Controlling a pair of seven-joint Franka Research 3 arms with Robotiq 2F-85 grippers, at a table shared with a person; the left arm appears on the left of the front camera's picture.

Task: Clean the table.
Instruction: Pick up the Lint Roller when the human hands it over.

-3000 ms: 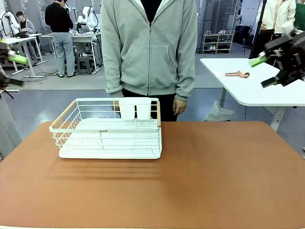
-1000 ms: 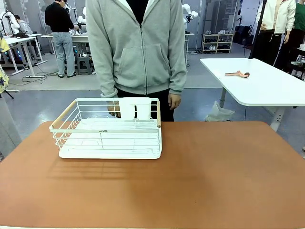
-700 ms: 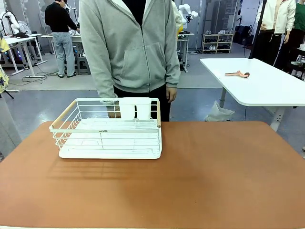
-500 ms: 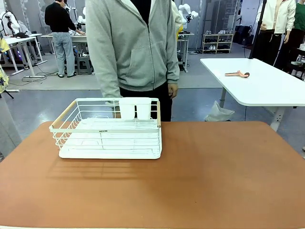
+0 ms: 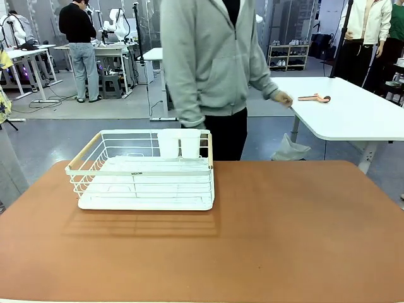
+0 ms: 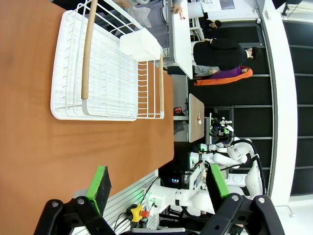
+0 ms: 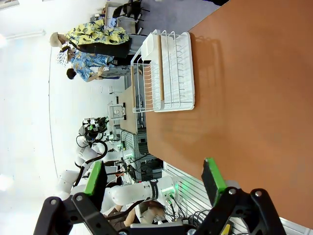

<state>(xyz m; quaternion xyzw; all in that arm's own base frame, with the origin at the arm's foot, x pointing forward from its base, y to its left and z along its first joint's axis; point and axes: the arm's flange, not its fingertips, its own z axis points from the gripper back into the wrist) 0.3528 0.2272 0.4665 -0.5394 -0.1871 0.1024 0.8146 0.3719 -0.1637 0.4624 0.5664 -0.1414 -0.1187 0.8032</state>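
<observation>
A white wire rack (image 5: 142,170) is seated on the matte reddish-brown table (image 5: 284,233) (left half); jaws of the left gripper (image 6: 159,185) and right gripper (image 7: 154,177) are set apart

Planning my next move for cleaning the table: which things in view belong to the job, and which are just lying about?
Job: brown table; white wire rack standing on it, probably to be cleared; left pincer and right pincer, both open.
Lying about: white side table; pinkish tool on it, near the person's hand.
</observation>
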